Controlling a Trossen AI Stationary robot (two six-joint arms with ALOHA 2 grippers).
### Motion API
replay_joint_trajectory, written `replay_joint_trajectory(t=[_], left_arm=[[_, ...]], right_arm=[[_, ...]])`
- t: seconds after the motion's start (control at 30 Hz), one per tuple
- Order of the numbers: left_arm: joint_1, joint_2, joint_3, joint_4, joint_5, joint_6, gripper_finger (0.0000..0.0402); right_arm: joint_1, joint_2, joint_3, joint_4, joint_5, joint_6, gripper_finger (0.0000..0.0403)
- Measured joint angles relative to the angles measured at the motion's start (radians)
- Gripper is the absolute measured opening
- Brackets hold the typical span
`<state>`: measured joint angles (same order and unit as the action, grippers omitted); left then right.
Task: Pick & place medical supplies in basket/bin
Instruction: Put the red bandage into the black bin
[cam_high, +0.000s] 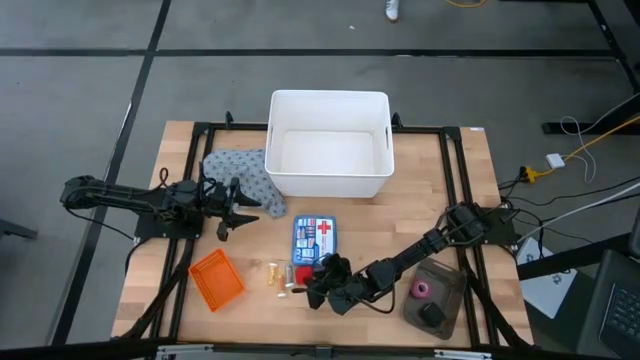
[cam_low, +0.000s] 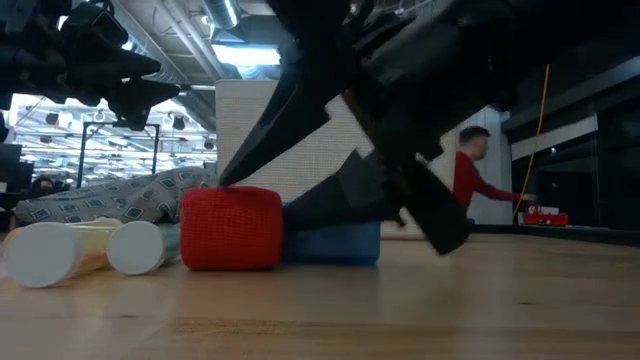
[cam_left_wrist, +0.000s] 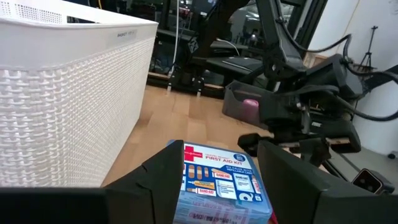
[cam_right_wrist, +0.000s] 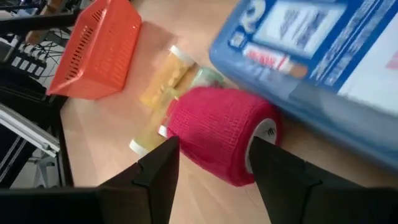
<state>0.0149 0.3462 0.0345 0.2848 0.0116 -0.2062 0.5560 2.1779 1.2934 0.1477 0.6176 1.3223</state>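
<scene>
Straddling the red tape roll (cam_right_wrist: 221, 134), the right gripper (cam_right_wrist: 211, 171) is held open, one finger on each side, nothing clamped yet. The roll lies on the table against the blue first-aid kit (cam_high: 313, 240), beside the yellowish vials (cam_right_wrist: 163, 84) and near the orange basket (cam_high: 216, 279). A centred, low closure is advised so neither is nudged. The left gripper (cam_high: 236, 208) waits open by the grey cloth (cam_high: 242, 175)

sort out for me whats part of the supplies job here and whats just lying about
Job:
red tape roll, between the open right hand fingers
yellowish vials
pink tape roll
black tape roll
grey speckled cloth
orange basket
white bin
blue first-aid kit box
grey tray under the pink and black rolls

Lying about:
cables beside the table
</scene>
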Motion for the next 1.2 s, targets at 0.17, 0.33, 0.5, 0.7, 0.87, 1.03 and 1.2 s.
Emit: replay_joint_trajectory(t=[0.17,0.33,0.5,0.7,0.87,1.03,1.2], left_arm=[[0.000,0.000,0.000,-0.005,0.000,0.000,0.0201],[0.000,0.000,0.000,-0.006,0.000,0.000,0.0201],[0.000,0.000,0.000,-0.006,0.000,0.000,0.0201],[0.000,0.000,0.000,-0.006,0.001,-0.008,0.0201],[0.000,0.000,0.000,-0.007,0.001,-0.010,0.0201],[0.000,0.000,0.000,-0.009,0.001,-0.010,0.0201],[0.000,0.000,0.000,-0.009,0.001,-0.010,0.0201]], right_arm=[[-0.005,0.062,0.002,0.121,0.007,-0.049,0.0179],[-0.005,0.054,0.002,0.136,0.042,-0.062,0.0123],[0.004,-0.027,-0.001,0.138,0.036,-0.125,0.0047],[0.044,-0.144,-0.001,0.119,0.050,-0.241,0.0019],[0.100,-0.291,0.001,-0.044,0.110,-0.268,0.0023],[0.161,-0.441,0.034,-0.511,0.118,-0.040,0.0018],[0.201,-0.493,0.181,-1.117,0.011,0.284,0.0018]])
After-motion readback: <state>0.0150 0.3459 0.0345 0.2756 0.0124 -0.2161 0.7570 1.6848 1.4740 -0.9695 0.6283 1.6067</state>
